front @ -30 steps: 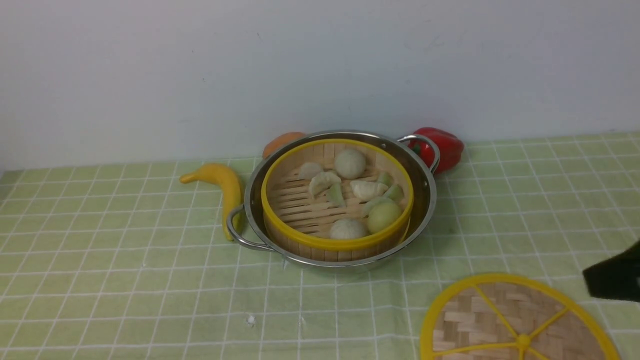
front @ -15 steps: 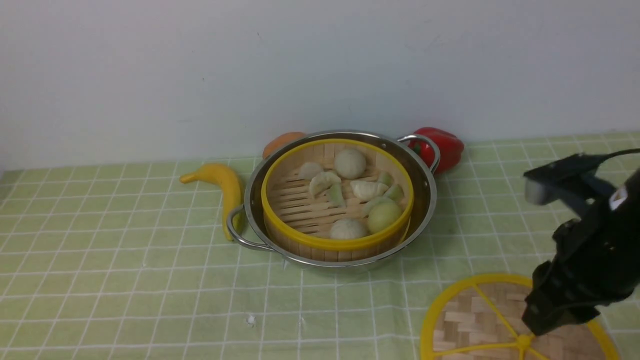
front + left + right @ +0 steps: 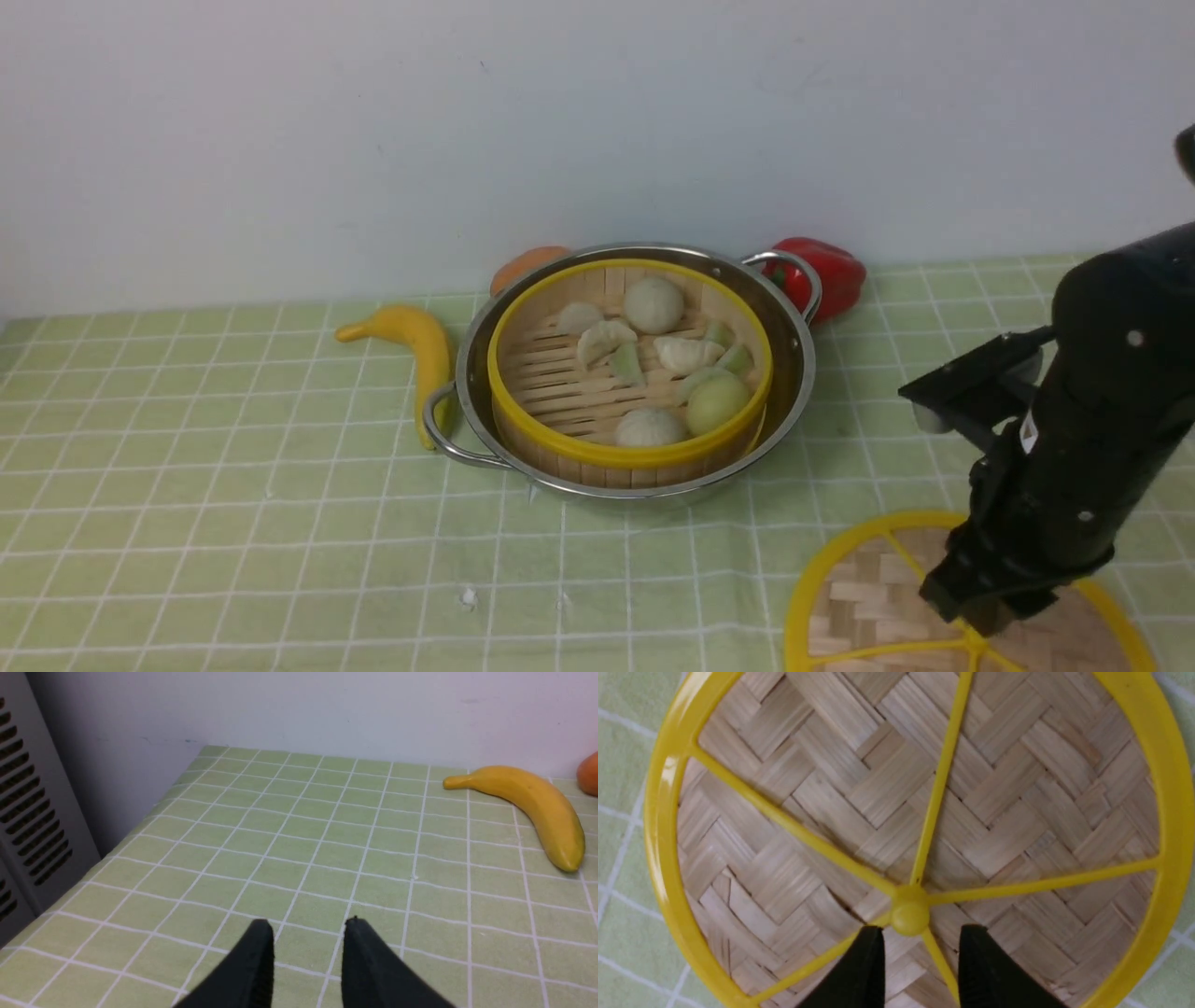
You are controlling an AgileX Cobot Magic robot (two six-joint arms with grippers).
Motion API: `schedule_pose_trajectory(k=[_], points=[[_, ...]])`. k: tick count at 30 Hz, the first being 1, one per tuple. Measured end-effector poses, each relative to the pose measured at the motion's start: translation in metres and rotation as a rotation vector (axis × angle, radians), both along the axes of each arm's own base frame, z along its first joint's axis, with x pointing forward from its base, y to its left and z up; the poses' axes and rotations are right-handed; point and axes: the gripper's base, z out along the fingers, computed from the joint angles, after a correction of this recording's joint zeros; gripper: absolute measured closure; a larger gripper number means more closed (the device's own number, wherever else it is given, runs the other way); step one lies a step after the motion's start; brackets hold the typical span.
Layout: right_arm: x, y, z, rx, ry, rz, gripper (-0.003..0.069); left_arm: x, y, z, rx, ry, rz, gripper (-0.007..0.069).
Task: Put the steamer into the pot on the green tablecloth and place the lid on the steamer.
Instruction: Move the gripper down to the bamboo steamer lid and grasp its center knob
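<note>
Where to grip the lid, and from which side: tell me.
Grip the knob at the lid's centre, from straight above. The lid lies flat on the cloth, leaving no way under its rim; the knob stands up where the spokes meet, close to the open right gripper.

The bench's green tablecloth (image 3: 233, 485) carries a steel pot (image 3: 790, 338) at centre. A banana (image 3: 420, 345) lies at its 9 o'clock, an orange fruit (image 3: 527, 264) at 11, a red bell pepper (image 3: 836, 271) at 2, touching the handle, and the woven lid (image 3: 868, 597) lies flat at 4, well apart.
</note>
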Motion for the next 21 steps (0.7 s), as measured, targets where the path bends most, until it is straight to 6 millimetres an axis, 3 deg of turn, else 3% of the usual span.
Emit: schedule_pose_trajectory(k=[10, 16, 19, 21], points=[[0.009, 0.004, -0.031, -0.026, 0.06, -0.001, 0.0416, 0.0, 0.0, 0.0, 0.0, 0.0, 0.0, 0.0402], [0.011, 0.006, -0.033, -0.024, 0.076, -0.008, 0.0424, 0.0, 0.0, 0.0, 0.0, 0.0, 0.0, 0.039], [0.01, 0.007, -0.03, -0.015, 0.08, -0.031, 0.0517, 0.0, 0.0, 0.0, 0.0, 0.0, 0.0, 0.0382], [0.009, 0.006, -0.028, -0.012, 0.072, -0.051, 0.0515, 0.0, 0.0, 0.0, 0.0, 0.0, 0.0, 0.0382]])
